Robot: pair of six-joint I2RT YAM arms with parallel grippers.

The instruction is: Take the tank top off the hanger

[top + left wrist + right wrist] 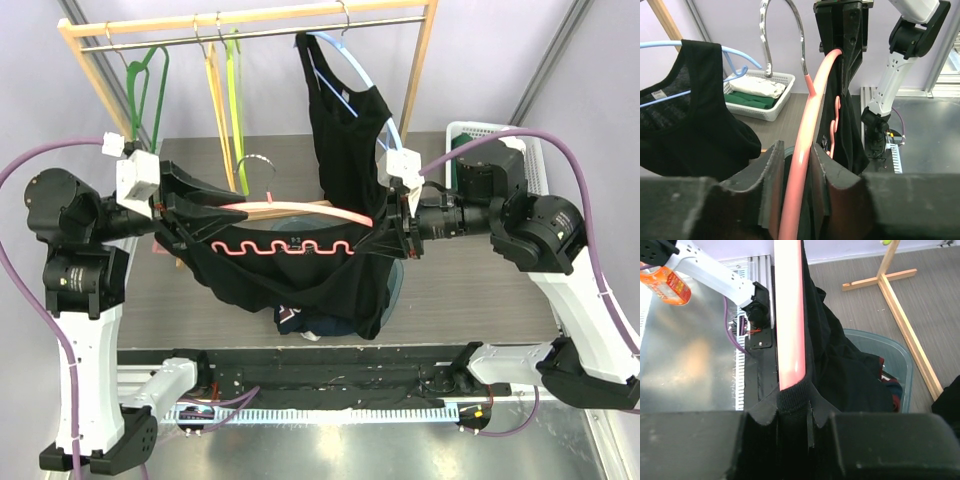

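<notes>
Left wrist view puts the left gripper (796, 167) narrow around the pink hanger (807, 115). The pad on the frame's right touches the arm and a dark sliver shows beside the other pad, so I cannot tell whether it truly pinches. From those pads the hanger's long axis runs straight away, up the centre of the frame, to the right gripper (839, 50) at top centre.

In the right wrist view, the right gripper (792, 407) is closed on the opposite end. A ribbed edge of the tank top (850, 370) wraps the arm where it enters the jaws. The cloth falls to the right of the bar, toward the bin (905, 362).

From above, the hanger (300, 210) lies level across mid-frame. The left gripper (195, 215) is at one tip and the right gripper (398, 225) at the other. The tank top (300, 285) is draped from it, sagging toward lower centre.

Judgement: each arm is nearest its own end, and the cloth must slide off along that left-to-right axis. The end at frame right has fabric under the grip, so it probably cannot clear there until those jaws let go.
</notes>
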